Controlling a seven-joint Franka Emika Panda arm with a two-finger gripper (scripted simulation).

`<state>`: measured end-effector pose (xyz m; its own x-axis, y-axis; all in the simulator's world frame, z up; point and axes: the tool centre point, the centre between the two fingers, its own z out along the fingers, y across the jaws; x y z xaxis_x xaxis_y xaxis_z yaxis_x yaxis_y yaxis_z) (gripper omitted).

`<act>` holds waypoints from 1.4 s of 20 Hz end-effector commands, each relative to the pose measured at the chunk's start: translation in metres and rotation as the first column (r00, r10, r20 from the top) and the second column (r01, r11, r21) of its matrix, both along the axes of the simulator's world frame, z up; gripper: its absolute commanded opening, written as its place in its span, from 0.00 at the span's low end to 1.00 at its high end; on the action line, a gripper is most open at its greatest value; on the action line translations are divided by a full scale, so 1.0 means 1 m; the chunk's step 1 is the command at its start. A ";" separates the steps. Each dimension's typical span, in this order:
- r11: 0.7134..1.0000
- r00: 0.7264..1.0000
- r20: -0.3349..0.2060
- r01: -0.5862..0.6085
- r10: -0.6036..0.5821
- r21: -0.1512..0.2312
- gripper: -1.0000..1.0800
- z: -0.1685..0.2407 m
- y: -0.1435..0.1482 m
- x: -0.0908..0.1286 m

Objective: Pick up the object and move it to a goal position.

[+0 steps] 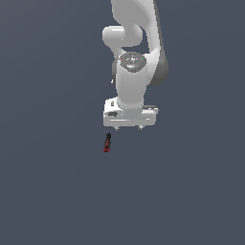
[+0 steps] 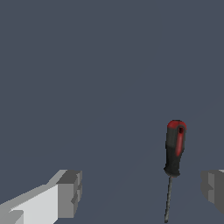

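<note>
The object is a small screwdriver [image 1: 107,143] with a red and black handle, lying on the dark grey floor just below the hand in the exterior view. In the wrist view the screwdriver [image 2: 174,151] shows its handle and thin dark shaft. It lies between the two fingers, closer to one finger [image 2: 213,189] than to the other finger [image 2: 68,194], touching neither. My gripper [image 1: 127,128] hangs above it, slightly to the exterior view's right. The gripper [image 2: 141,192] is open and empty.
The white arm [image 1: 134,57] rises from the hand toward the exterior view's top. The flat dark grey floor [image 1: 48,191] spreads all around, and no other objects show.
</note>
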<state>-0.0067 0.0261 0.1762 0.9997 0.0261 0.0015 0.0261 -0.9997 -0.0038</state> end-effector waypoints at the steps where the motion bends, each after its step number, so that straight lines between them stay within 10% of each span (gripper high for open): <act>1: 1.000 1.000 0.000 0.000 0.000 0.000 0.96 0.000 0.000 0.000; 16: 1.000 1.000 0.002 0.004 -0.004 0.017 0.96 0.007 0.001 -0.002; 28: 0.999 0.999 0.001 0.035 -0.035 0.010 0.96 -0.054 -0.052 -0.030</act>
<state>-0.0302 -0.0164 0.1327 1.0000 -0.0024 0.0033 -0.0023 -0.9999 -0.0158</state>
